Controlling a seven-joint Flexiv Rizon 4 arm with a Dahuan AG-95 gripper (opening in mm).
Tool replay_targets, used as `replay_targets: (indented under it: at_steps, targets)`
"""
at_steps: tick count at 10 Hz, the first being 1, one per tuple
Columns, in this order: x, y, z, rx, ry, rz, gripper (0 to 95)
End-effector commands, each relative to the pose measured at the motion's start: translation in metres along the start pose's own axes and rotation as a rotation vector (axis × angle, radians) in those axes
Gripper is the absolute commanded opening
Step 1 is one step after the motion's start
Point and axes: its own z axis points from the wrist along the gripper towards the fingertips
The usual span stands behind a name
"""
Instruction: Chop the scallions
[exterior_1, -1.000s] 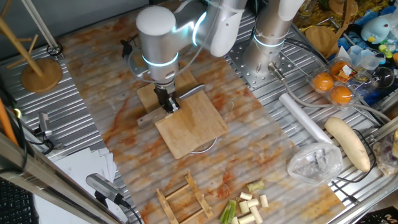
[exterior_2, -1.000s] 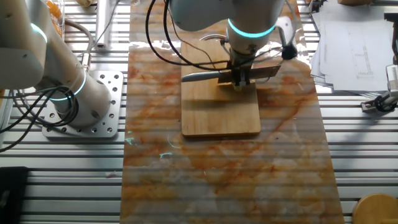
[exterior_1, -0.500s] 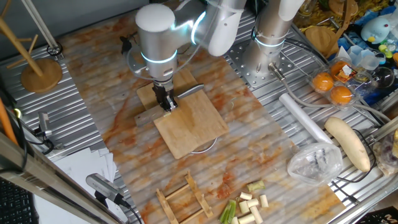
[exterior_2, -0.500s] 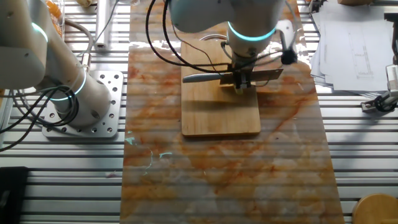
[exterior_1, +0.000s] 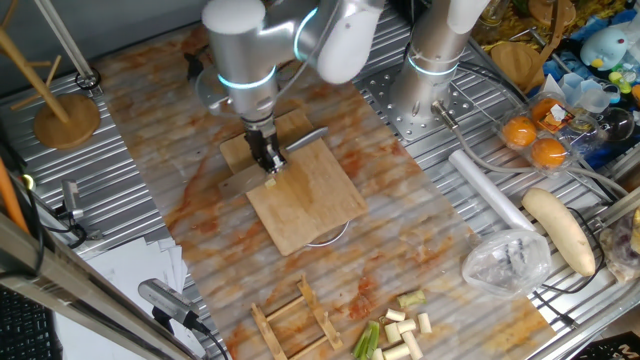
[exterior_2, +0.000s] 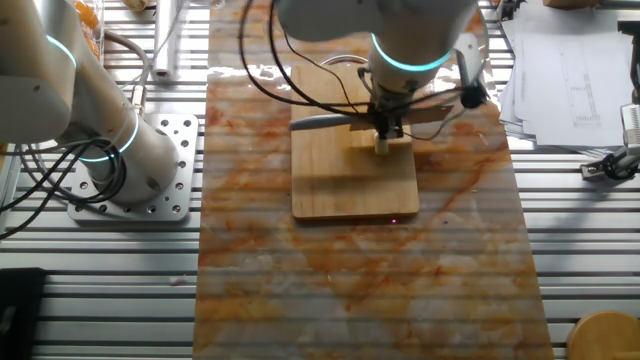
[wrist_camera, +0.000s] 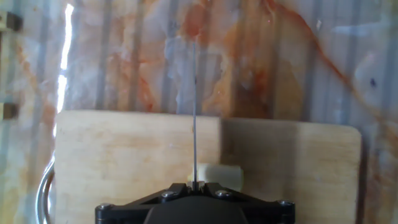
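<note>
Hand view is showing the gripper (wrist_camera: 194, 186) clamping a knife (wrist_camera: 194, 112) edge-on over the cutting board (wrist_camera: 124, 155), one scallion piece (wrist_camera: 217, 174) sitting just right of the blade, board's left side looking roomy

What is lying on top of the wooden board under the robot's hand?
One pale scallion piece lies on the cutting board, beside the knife blade. The gripper hides whatever lies directly beneath it.

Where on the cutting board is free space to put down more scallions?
The cutting board is bare on the half away from the gripper. It is crowded at the knife, where one scallion piece lies.
</note>
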Motion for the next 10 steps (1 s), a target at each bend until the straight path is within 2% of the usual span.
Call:
replay_targets:
  at_steps: [1,8,10]
  targets:
    - [-0.004,0.0,0.005,-0.002,-0.006,0.004,0.0]
    - [-0.01,-0.001,0.011,0.019,-0.005,0.0,0.0]
    - [-0.013,-0.003,0.021,0.052,-0.014,-0.007,0.0]
